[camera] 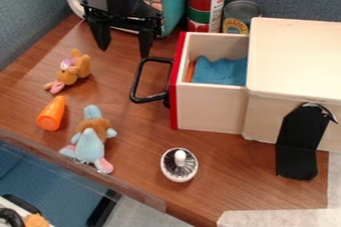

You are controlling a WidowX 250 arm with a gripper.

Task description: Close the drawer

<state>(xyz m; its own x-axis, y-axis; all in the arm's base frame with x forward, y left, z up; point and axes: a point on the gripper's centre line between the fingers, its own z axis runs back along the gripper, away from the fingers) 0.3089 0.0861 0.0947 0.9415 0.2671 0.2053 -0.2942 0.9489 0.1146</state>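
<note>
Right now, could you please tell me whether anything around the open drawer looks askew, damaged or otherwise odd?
The black strip on the white box looks odd: its top edge seems curled, as if peeling. The blue toy lies close to the table's edge.

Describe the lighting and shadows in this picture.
Camera view: the cabinet is bright on top, dimmer on its near side; the black pincer reads mostly as a dark shape; shadows on the wooden tabletop look soft.

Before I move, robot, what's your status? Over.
Black two-finger gripper open, near black looped handle. White, red-fronted drawer pulled out. Fuzzy blue cloth inside, probably not blocking.
</note>
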